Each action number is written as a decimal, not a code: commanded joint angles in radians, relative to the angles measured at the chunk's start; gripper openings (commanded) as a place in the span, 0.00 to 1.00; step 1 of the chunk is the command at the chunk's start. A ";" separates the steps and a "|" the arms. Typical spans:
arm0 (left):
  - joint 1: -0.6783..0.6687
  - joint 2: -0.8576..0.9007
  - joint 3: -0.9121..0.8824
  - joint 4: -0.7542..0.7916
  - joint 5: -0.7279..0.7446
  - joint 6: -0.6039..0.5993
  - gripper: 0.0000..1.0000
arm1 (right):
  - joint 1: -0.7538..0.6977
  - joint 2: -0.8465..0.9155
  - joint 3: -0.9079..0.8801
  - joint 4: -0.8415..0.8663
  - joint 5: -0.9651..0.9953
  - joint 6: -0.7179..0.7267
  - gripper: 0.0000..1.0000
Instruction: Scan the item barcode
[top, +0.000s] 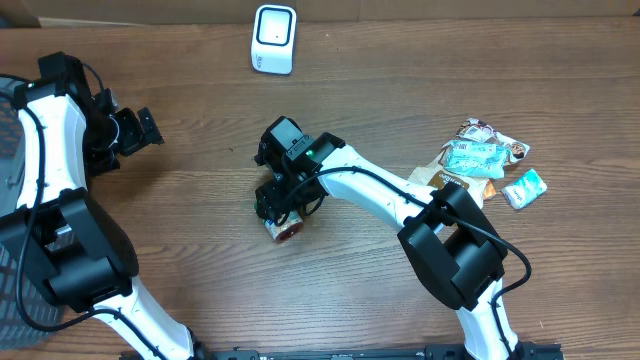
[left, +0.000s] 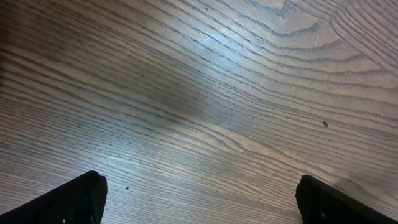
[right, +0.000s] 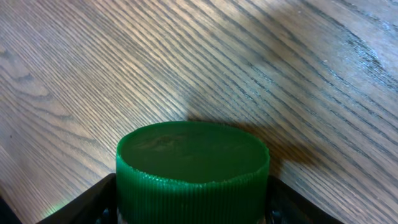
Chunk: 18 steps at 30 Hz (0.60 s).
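Observation:
The item is a small bottle with a ribbed green cap (right: 193, 168); its reddish-brown end (top: 284, 231) shows on the table just below my right gripper (top: 281, 200). In the right wrist view the black fingers (right: 90, 202) stand on both sides of the cap, and the right gripper (right: 193, 208) is partly open around it. No barcode shows in any view. A white scanner (top: 273, 39) stands at the back of the table. My left gripper (top: 141, 129) hangs open at the far left over bare wood, its fingertips (left: 71, 199) wide apart around nothing.
Several snack packets (top: 483, 158) lie at the right, with a small teal one (top: 525, 187) beside them. A dark mesh basket (top: 8, 95) sits at the left edge. The wooden table (top: 200, 230) spreads between the arms.

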<state>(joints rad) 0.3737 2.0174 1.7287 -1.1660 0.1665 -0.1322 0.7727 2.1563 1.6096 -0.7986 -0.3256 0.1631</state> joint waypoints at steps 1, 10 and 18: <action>-0.002 -0.015 -0.007 0.000 -0.010 -0.010 1.00 | -0.004 0.013 -0.042 -0.021 0.035 -0.035 0.68; 0.000 -0.015 -0.007 0.000 -0.010 -0.010 1.00 | -0.004 0.013 -0.047 -0.036 0.036 -0.111 0.89; -0.001 -0.015 -0.007 0.000 -0.010 -0.010 1.00 | -0.011 0.013 -0.045 -0.068 0.036 -0.116 0.73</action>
<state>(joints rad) 0.3737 2.0174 1.7287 -1.1660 0.1665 -0.1322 0.7689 2.1590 1.5723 -0.8635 -0.2996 0.0536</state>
